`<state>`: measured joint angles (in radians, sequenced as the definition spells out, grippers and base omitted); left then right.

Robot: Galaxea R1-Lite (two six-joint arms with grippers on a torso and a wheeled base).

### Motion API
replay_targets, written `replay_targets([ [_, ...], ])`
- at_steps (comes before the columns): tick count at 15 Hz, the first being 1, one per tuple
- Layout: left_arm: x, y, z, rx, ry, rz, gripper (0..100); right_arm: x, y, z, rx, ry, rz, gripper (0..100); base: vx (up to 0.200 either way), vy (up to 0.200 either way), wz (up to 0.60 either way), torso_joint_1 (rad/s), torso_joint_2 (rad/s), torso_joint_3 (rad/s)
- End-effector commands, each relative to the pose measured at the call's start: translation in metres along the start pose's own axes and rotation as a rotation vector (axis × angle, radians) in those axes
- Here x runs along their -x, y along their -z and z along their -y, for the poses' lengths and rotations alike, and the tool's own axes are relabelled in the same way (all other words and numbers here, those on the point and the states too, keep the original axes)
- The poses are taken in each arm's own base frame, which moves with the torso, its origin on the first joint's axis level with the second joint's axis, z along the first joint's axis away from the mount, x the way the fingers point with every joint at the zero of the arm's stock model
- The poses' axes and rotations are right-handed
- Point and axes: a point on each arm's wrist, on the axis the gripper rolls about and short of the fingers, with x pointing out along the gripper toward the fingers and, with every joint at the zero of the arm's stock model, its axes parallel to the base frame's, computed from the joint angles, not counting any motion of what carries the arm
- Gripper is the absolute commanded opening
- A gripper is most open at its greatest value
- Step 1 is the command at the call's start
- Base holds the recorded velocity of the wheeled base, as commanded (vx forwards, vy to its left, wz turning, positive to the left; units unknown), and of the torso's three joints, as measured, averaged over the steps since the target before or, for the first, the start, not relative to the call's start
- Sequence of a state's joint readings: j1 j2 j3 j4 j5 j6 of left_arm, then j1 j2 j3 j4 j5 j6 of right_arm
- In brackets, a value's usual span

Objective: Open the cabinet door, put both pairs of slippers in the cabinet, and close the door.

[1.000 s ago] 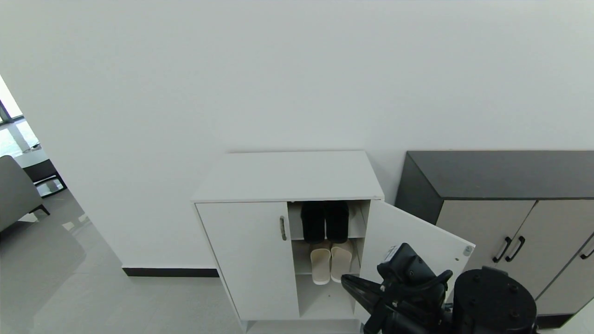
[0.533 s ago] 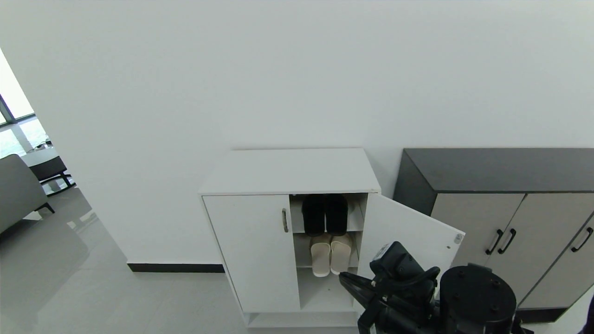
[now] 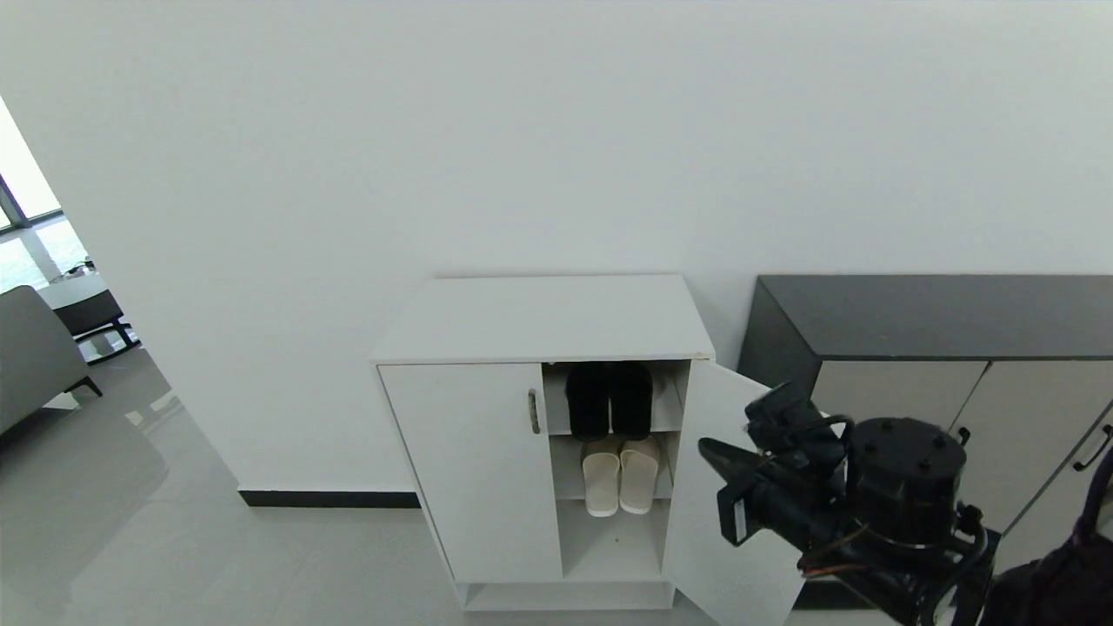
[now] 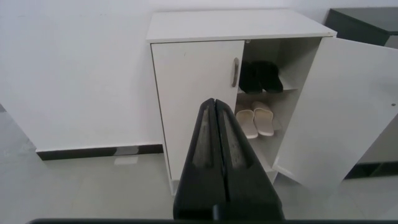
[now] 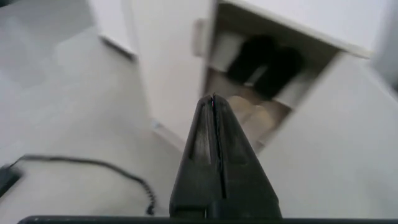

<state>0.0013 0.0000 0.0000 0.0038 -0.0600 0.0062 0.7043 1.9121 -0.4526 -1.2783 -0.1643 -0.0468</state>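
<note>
Both pairs shelved in white two-door wooden cabinet [image 3: 539, 322]: black slippers [image 3: 609, 400] on the upper shelf, cream slippers [image 3: 619, 474] below, seemingly overhanging the shelf's front edge. Right end effector [image 5: 213, 102] closed, empty, near open white right-hand door [image 3: 722, 574]. Left end effector [image 4: 216, 102] closed, empty. Risks: glancing push slipping off door; door catching cream pair.

The right arm [image 3: 904, 469] is raised at the robot's right side, wrist about level. The right hand [image 3: 709, 449] points forward and to the left. Its fingers [image 5: 202, 143] are pressed flat together and hold nothing. The left hand [image 4: 215, 102] points forward, its fingers [image 4: 204, 140] likewise closed and empty.
</note>
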Motion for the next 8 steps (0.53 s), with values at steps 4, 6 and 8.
replay_targets([
  [4,0.000,0.000,0.000,0.000,0.000,-0.001,0,-0.017,-0.017,0.089,-0.045,0.238,-0.007,0,0.000,0.000,0.00,0.000,0.00,0.000],
  [6,0.000,0.000,0.000,0.000,0.000,-0.002,0,-0.019,-0.019,0.127,-0.068,0.340,-0.056,0,0.000,0.000,0.00,0.000,0.00,0.000],
  [8,0.000,0.000,0.000,0.000,0.000,-0.002,0,-0.018,-0.018,0.155,-0.084,0.398,-0.076,0,0.000,0.000,0.00,0.000,0.00,0.000],
])
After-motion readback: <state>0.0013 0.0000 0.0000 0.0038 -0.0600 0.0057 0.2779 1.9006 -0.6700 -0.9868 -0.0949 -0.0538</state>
